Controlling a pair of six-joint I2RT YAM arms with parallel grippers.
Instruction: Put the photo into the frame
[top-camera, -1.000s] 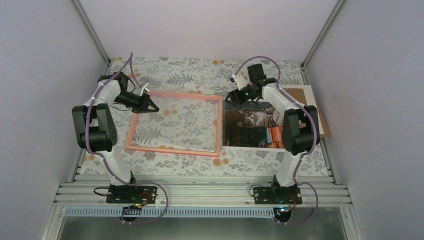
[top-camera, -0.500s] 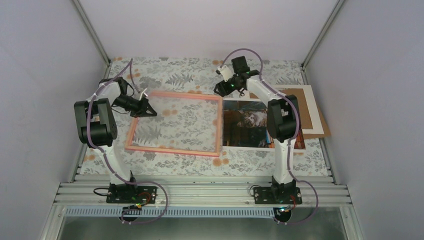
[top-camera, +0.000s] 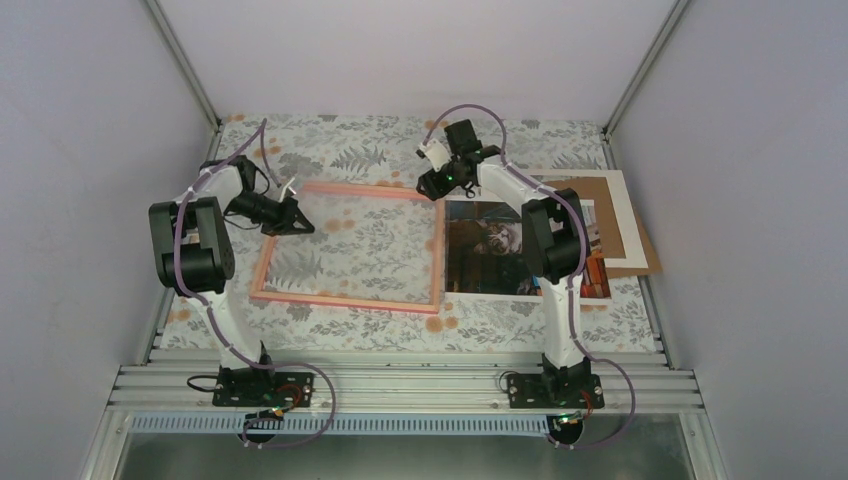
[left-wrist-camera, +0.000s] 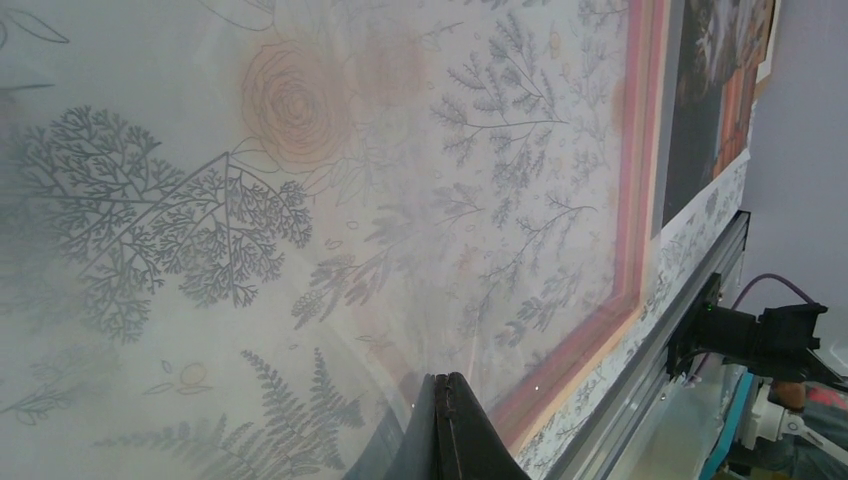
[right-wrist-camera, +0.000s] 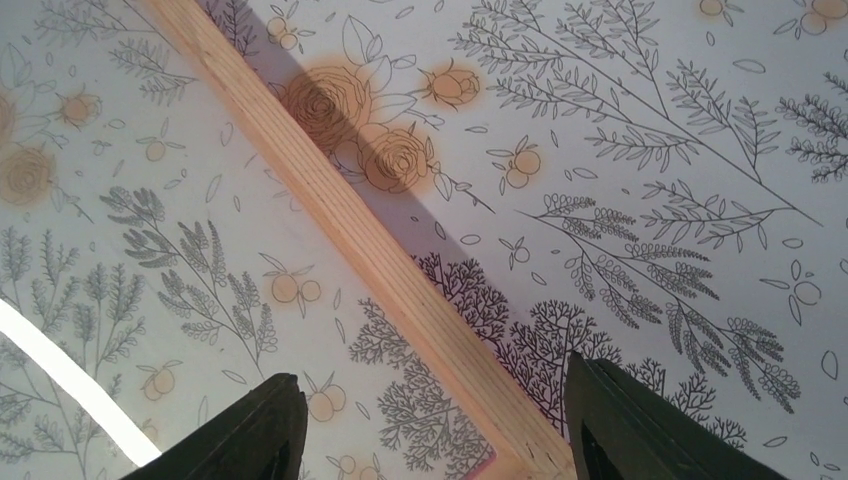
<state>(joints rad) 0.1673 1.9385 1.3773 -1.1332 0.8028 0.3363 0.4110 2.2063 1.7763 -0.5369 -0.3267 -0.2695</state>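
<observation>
The frame (top-camera: 345, 302) lies flat in the middle of the table (top-camera: 340, 140), and the flowered cloth shows through its clear pane. The photo (top-camera: 480, 262) lies just beside it at 3 o'clock, outside the frame. The right arm crosses the print and hides its 3 o'clock part, so only the cat and a strip of books show. Past the photo, towards 2 o'clock, a white sheet (top-camera: 625, 225) rests on a brown backing board (top-camera: 648, 258). How those two overlap under the arm cannot be made out.

The left claw (top-camera: 300, 222) sits at the frame's 10 o'clock corner and covers it in the top view. From its own wrist camera the fingers (left-wrist-camera: 462, 440) are pressed together with only a thin seam between them, and the picture's lower edge cuts off their length. I cannot tell whether the frame's edge is nipped between them.

The right claw (top-camera: 432, 187) hangs over the frame's 1 o'clock corner. In its wrist view the fingers (right-wrist-camera: 265, 430) are spread wide, and the frame's pale wooden bar runs slantwise between them without touching either. The corner itself falls at the bottom edge and is partly cut off. A streak of glare marks the pane at 8 o'clock.
</observation>
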